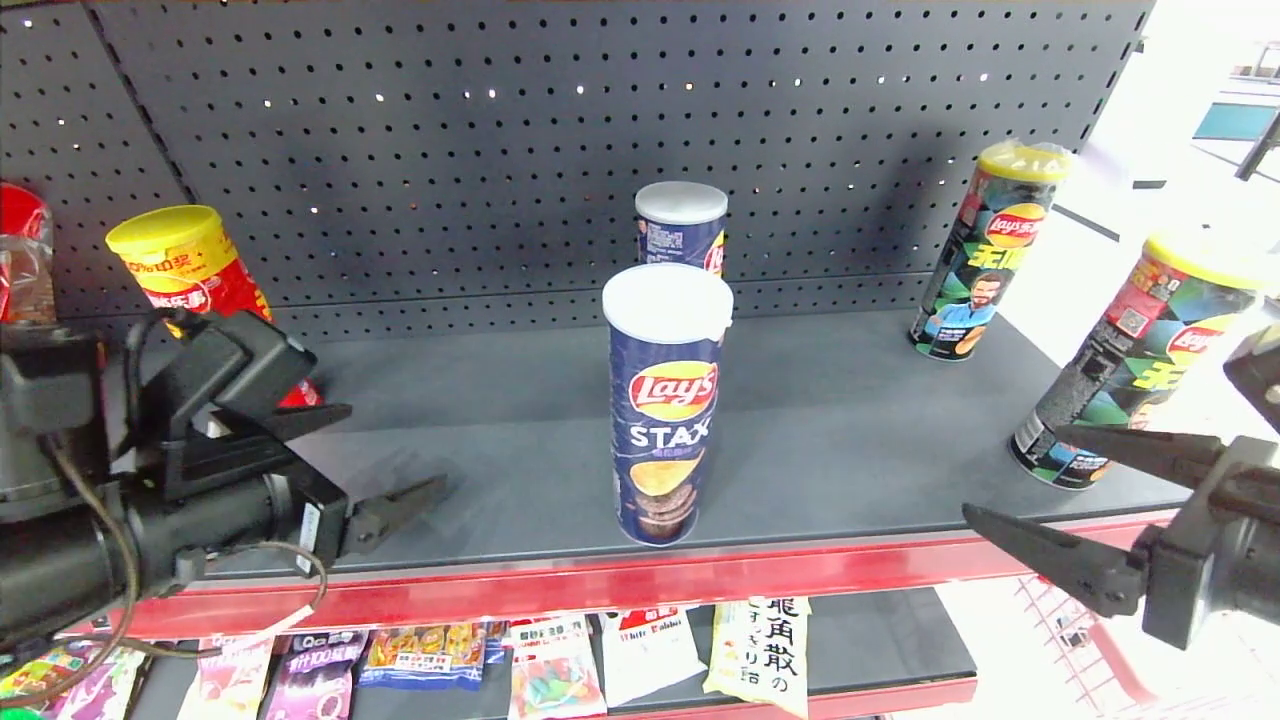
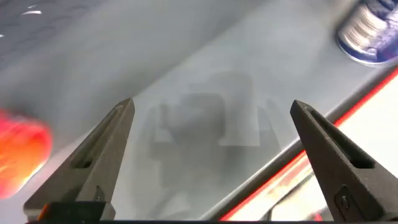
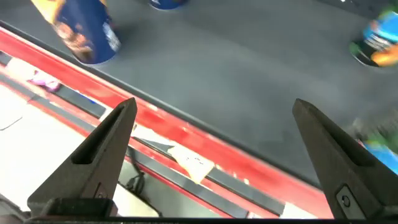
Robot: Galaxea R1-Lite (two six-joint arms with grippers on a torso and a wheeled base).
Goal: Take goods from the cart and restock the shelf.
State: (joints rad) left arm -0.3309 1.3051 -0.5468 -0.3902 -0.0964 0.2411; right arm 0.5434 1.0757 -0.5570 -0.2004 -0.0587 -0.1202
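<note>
Your shelf [image 1: 850, 430] carries five cans. The blue can [image 1: 665, 400] stands upright at the front edge, with a second blue can [image 1: 681, 225] just behind it, a red can [image 1: 195, 275] well to its left and two green cans [image 1: 985, 250] to its right. Your left gripper [image 1: 375, 465] and right gripper [image 1: 1070, 495] flank the blue can, jaws wide and empty, so another trip to the cart looks due.

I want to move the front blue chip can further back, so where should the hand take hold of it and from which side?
Grip the front blue can around the middle of its body, pinching its two flanks, coming in level from the shelf and its open front. It stands upright near the red front edge, and a second blue can stands behind it.
</note>
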